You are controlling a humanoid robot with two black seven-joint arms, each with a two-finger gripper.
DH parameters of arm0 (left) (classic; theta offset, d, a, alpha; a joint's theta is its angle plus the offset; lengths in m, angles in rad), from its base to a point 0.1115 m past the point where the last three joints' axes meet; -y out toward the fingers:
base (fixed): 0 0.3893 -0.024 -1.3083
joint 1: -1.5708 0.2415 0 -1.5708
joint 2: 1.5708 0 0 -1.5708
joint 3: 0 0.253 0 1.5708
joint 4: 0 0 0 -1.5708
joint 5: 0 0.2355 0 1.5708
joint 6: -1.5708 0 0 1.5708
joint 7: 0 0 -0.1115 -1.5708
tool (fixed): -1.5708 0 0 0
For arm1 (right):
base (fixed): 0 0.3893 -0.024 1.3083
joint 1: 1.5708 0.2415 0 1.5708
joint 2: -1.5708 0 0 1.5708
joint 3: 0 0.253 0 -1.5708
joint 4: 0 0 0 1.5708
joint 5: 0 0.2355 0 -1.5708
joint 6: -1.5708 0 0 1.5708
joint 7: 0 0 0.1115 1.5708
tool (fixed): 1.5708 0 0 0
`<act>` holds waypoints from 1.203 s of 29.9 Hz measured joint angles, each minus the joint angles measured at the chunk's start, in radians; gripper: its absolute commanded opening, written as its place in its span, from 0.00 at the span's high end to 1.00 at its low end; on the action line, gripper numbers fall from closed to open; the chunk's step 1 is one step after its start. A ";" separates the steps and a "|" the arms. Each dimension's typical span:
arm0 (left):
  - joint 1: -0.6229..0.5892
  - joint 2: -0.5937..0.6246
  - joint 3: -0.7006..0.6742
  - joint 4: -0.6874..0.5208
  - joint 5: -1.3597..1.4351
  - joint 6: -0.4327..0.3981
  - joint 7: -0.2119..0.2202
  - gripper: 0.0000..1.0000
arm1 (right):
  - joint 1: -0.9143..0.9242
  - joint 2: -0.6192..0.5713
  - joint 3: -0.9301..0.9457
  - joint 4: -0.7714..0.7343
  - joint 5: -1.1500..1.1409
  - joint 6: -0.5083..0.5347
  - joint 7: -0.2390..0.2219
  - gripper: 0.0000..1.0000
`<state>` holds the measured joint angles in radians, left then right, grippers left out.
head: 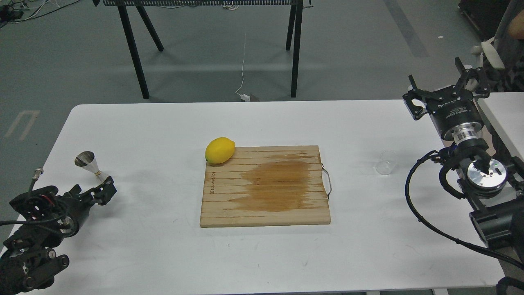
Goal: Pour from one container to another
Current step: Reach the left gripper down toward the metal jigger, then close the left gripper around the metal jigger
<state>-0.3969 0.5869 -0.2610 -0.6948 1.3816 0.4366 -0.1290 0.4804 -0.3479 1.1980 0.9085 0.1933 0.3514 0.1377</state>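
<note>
The shiny steel jigger [90, 163] stands upright near the white table's left edge. My left gripper [107, 190] is low over the table, just right of and below the jigger's base. It is dark and seen from the side, with its fingers near the jigger's base, but they cannot be told apart. The small clear cup [387, 162] stands upright on the right side of the table, beside the board's handle. My right gripper [434, 76] hangs open above the table's far right corner, well behind the cup, with nothing between its fingers.
A wooden cutting board [265, 205] with a damp stain lies mid-table, its wire handle [327, 182] to the right. A yellow lemon [220, 150] rests at its far left corner. Black stand legs [133, 53] rise behind the table [163, 254].
</note>
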 measured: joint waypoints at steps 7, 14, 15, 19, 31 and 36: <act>-0.015 -0.041 0.003 0.088 -0.001 0.022 0.002 0.03 | 0.001 -0.001 -0.001 -0.002 0.000 0.000 0.000 0.00; -0.053 -0.049 0.008 0.128 -0.004 0.025 0.001 0.03 | 0.000 -0.005 -0.002 -0.002 0.000 0.000 0.000 0.00; -0.059 -0.052 0.009 0.131 -0.004 0.025 0.001 0.03 | 0.000 -0.005 -0.001 -0.002 0.000 0.000 0.000 0.00; -0.081 -0.088 0.013 0.172 -0.004 0.020 0.000 0.03 | 0.000 -0.007 -0.001 -0.002 0.000 0.000 0.000 0.00; -0.094 -0.145 0.016 0.258 -0.004 0.017 -0.001 0.23 | -0.001 -0.019 0.000 -0.002 0.000 0.000 -0.001 0.00; -0.094 -0.147 0.018 0.261 0.000 0.017 -0.001 0.49 | -0.002 -0.019 0.000 -0.002 0.000 0.001 -0.001 0.00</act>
<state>-0.4909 0.4404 -0.2430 -0.4336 1.3812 0.4532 -0.1304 0.4786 -0.3667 1.1975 0.9065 0.1937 0.3527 0.1368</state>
